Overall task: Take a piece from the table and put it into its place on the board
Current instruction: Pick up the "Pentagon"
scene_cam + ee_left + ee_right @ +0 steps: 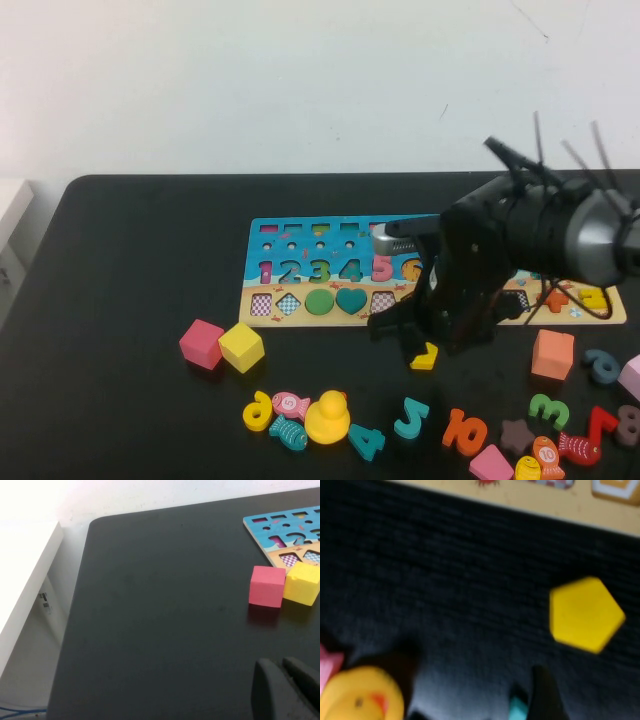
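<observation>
My right gripper (420,340) hangs low over the table (130,260), just in front of the board (300,290), near its middle. In the right wrist view only one dark finger (542,695) shows, so I cannot tell how my right jaws stand. The piece (586,614), a flat yellow shape, lies on the black surface just in front of the board's sandy front edge, clear of my finger. From the high view the piece (425,356) shows only partly, peeking out beneath my right arm, a little off the board.

The board lies flat with its numbers in a row and a green circle (319,301) and teal heart (350,299) sitting in the front band.

My left gripper (287,690) is held high over the table, well to the left of the board; its jaws are closed. A pink cube (267,585) and a yellow cube (302,582) stand touching each other just in front of the board's left corner. A yellow duck (327,417) sits farther forward of the board, among loose numbers.
</observation>
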Tool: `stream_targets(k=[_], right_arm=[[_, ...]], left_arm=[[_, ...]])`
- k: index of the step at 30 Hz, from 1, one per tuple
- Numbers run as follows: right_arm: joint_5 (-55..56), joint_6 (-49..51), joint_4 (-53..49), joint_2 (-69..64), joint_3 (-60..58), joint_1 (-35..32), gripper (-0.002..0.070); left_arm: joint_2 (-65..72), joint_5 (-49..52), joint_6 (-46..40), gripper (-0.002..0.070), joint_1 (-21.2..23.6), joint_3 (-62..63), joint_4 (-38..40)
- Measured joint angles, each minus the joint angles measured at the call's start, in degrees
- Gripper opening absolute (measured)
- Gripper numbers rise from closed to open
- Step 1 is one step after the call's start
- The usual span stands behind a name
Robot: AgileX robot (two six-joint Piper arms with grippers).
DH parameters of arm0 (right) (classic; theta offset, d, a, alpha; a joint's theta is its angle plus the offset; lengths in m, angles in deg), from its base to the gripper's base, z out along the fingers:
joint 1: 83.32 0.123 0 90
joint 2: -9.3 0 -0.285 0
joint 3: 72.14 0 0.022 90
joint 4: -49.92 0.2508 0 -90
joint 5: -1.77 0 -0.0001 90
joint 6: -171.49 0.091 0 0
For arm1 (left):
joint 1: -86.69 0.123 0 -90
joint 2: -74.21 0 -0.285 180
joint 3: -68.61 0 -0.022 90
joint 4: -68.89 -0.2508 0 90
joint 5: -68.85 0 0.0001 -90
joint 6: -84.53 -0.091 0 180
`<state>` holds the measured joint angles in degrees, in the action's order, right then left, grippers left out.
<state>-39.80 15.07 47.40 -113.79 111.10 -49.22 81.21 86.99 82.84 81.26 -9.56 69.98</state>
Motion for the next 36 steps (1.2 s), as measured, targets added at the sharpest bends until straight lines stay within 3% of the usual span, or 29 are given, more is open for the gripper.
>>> stream_targets(k=[13, 22, 36], right_arm=[[3.9, 4.6, -2.5, -6.6, 3.9, 0.0, 0.0428], [-3.3, 4.6, -4.8, -9.6, 9.3, 0.0, 0.0428], [-3.4, 4.7, -4.1, -11.4, 9.7, 0.0, 0.0424]], left_arm=[[0.0, 0.0, 0.0, -0.0001, 0.0, 0.0, 0.0], [0.0, 0.0, 0.0, -0.0001, 0.0, 0.0, 0.0], [0.0, 0.0, 0.1, -0.0001, 0.0, 0.0, -0.2]])
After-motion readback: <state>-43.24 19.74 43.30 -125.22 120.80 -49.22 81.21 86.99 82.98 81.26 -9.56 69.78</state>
